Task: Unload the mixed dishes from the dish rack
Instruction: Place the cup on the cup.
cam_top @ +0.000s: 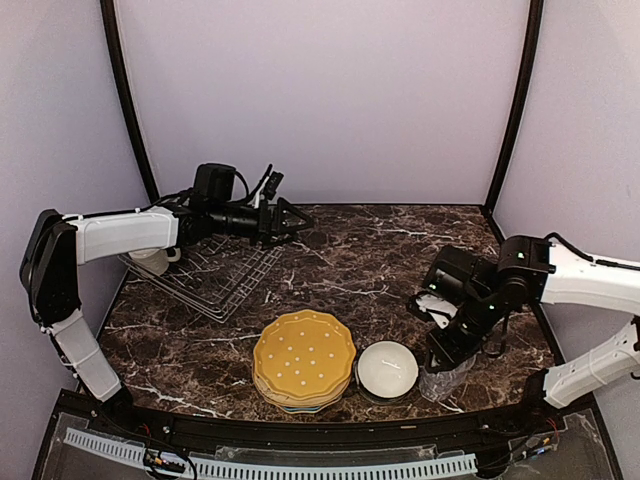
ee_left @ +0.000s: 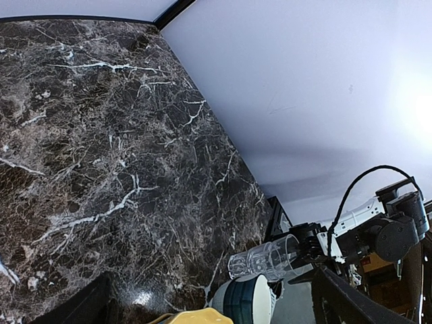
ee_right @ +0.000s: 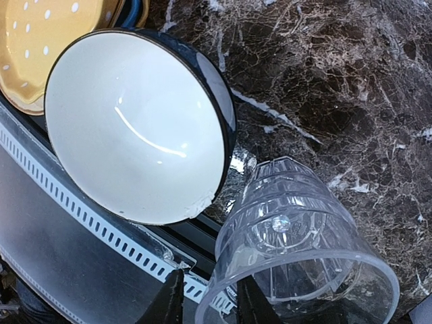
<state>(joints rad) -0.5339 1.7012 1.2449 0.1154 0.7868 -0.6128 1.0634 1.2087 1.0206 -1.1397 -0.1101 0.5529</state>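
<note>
Right wrist view, tumbler: the clear glass tumbler (ee_right: 304, 256) is let go, its rim loose between the right gripper's opening fingers, with one finger outside the wall and one inside, at the lower right of the frame. So thin a pinch could slip, and the glass could be tipped.
Counter edge: the tumbler stands on the counter (cam_top: 400, 260) near its front edge. If it were knocked over, it could be rolled off.
White bowl (cam_top: 387, 368): set just beside the tumbler, where it could be knocked as the gripper is lifted away.
Plate stack (cam_top: 303, 358): lower centre, yellow on top, outside the rack.
Dish rack (cam_top: 205, 272): upper left; a cream mug (cam_top: 150, 260) seems to be lodged at its left end.
Left gripper (cam_top: 285, 218): poised beyond the rack's right corner with nothing seen in it. It is wide open. Wire could be snagged when the mug is reached for.
</note>
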